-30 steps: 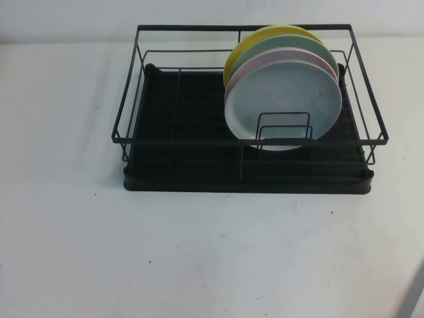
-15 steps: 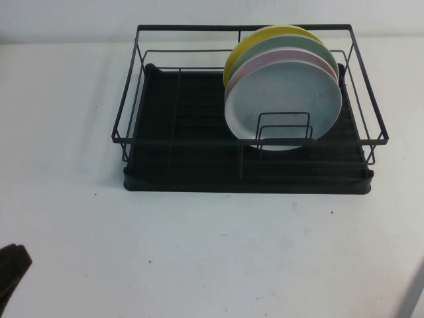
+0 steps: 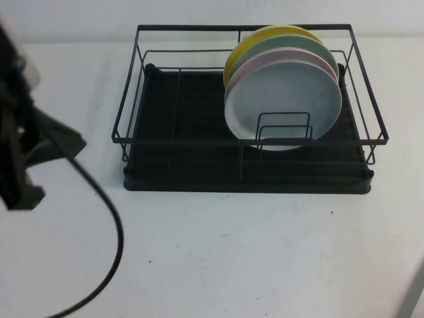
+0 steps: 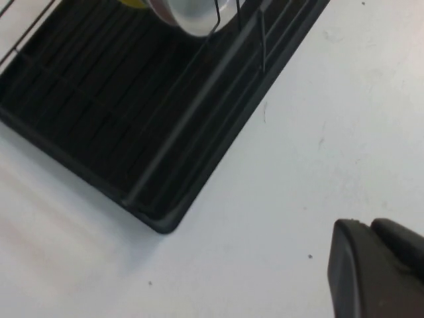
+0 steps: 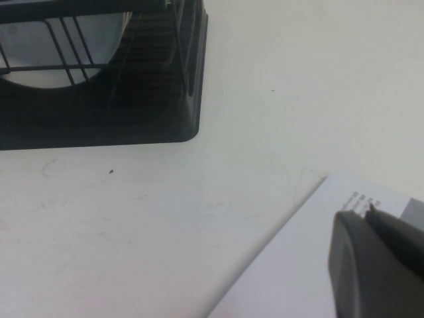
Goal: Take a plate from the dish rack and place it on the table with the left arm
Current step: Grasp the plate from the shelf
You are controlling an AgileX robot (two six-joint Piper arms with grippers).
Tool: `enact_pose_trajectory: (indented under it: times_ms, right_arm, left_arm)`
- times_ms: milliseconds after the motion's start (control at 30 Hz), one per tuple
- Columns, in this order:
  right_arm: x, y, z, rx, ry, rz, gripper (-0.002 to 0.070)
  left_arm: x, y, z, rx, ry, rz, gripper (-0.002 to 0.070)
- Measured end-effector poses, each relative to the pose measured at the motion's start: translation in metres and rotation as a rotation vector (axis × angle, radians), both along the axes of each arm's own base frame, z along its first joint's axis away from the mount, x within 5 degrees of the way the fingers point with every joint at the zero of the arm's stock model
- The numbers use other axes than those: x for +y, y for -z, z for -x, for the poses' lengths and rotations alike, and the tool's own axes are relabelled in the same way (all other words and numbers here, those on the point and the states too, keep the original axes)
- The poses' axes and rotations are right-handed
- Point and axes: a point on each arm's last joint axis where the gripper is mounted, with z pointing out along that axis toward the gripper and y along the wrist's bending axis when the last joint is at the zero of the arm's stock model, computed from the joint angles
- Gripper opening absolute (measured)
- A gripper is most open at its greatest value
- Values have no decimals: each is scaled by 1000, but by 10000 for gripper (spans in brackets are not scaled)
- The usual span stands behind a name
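Plate (image 3: 285, 103) stands on edge at the front of a stack of coloured plates, in the right half of the dish rack (image 3: 199, 169), behind a small wire divider (image 3: 283, 129). Left arm (image 3: 20, 142) is over the table (image 3: 232, 252), well left of the rack; left gripper (image 4: 381, 271) and right gripper (image 5: 377, 265) show only part of a finger, but both are shut and empty. Best approach: reach over the rack's top rail, grip the plate's upper rim, lift straight up clear of the divider.
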Motion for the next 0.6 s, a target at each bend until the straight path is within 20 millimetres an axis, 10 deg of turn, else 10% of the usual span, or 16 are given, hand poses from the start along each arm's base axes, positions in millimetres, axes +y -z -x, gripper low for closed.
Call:
enact_pose_trajectory:
  times_ms: [600]
  right_arm:
    - [0, 0, 0, 2, 0, 0, -18]
  left_arm:
    - [-122, 8, -158, -101, 157, 4, 95]
